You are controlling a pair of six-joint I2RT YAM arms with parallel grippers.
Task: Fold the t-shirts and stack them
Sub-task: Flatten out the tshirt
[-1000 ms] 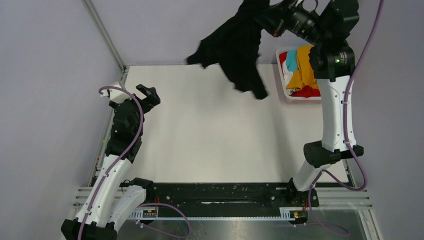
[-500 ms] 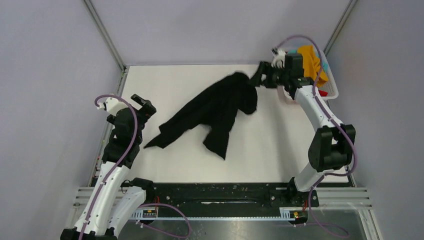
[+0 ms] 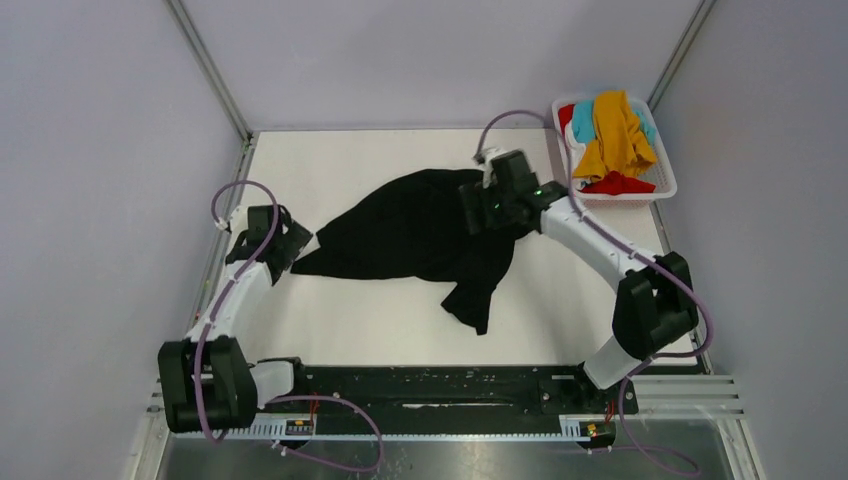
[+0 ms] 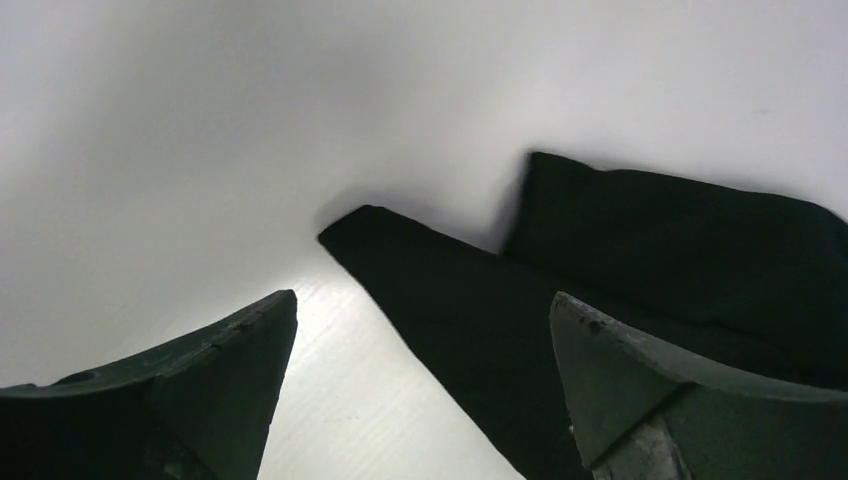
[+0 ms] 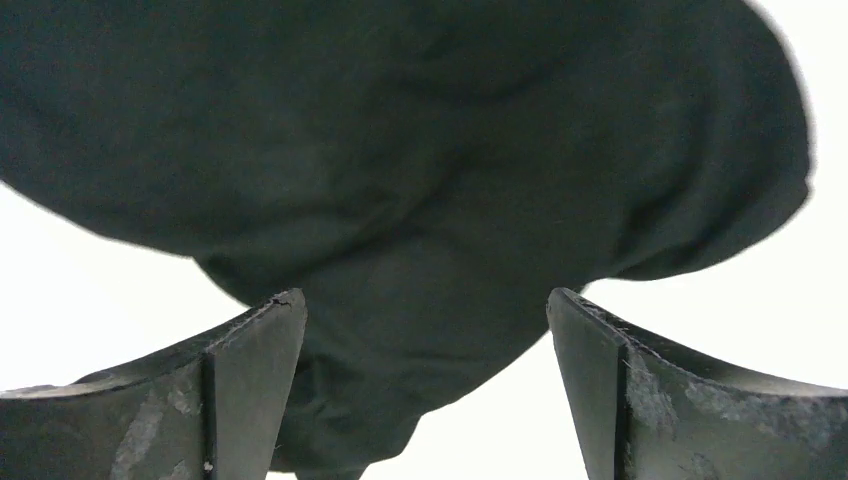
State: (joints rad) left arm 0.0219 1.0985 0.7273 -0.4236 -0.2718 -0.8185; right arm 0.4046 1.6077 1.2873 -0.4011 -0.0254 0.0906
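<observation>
Black soft fabric t-shirt [image 3: 400, 235] lies crumpled, long axis L-R btw arms: left gripper [image 3: 296, 244] at its tip, right gripper [image 3: 472, 208] over bunched end; both spread, empty.

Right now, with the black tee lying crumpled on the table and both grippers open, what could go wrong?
The large black fabric t-shirt lies bunched, with folds overlapping; the right gripper, open over a thick hump, could pinch several layers and keep it from spreading flat. The left gripper, also open, faces only a narrow corner of cloth, so a grab might miss.
</observation>
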